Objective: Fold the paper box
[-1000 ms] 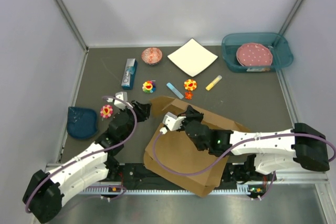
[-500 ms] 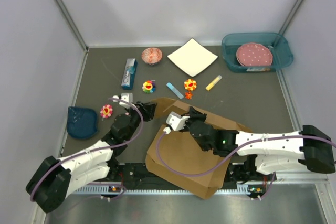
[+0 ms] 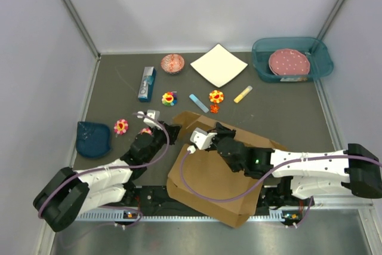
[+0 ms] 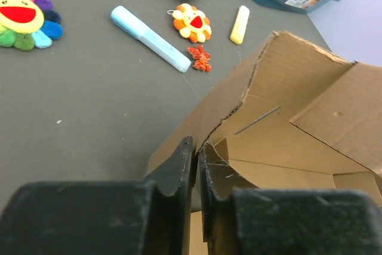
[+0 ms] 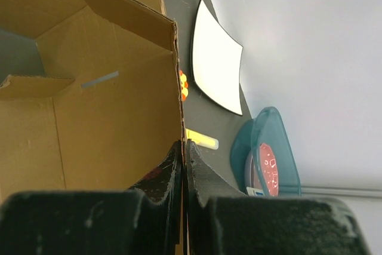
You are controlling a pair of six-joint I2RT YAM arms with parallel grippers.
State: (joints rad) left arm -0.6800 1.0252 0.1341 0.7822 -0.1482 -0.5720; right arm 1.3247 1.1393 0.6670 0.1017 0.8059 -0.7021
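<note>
Left arm's swung in since a second ago. The left gripper [image 4: 196,145] was hanging off to the left of the paper box [image 3: 209,183] with its jaws apart. Now it's right at the box's far-left corner, pinched down on the raised cardboard edge there. The right arm has barely shifted.

Stuff around the box: just beyond its far edge are a light blue stick [image 3: 199,103], an orange flower toy [image 3: 216,95], a tiny red scrap [image 3: 214,108] and a yellow stick [image 3: 243,94]. A rainbow flower toy [image 3: 170,98] sits beyond the far-left corner, with a blue and white tube [image 3: 147,83] and a small red patterned bowl [image 3: 172,63] further back. The white square sheet [image 3: 218,65] is well beyond the box. A teal tub [image 3: 261,71] holding a pink dotted plate [image 3: 289,62] is off past the far-right side. Left of the box are a pink flower toy [image 3: 121,126] and a dark blue pouch [image 3: 94,138]. All of it lies apart from the box.

The box is plain matte brown cardboard. Its big flat panel lies on the dark grey table [image 3: 286,111], and its far walls are folded up. One wall has a thin slit and a ragged torn-looking rim.

Left arm lies low, reaching from its base to the box corner. Right arm stretches in low across the panel from the right. The right gripper [image 5: 184,146] is clamped on the top edge of the far wall, with thin cardboard between its fingers.
</note>
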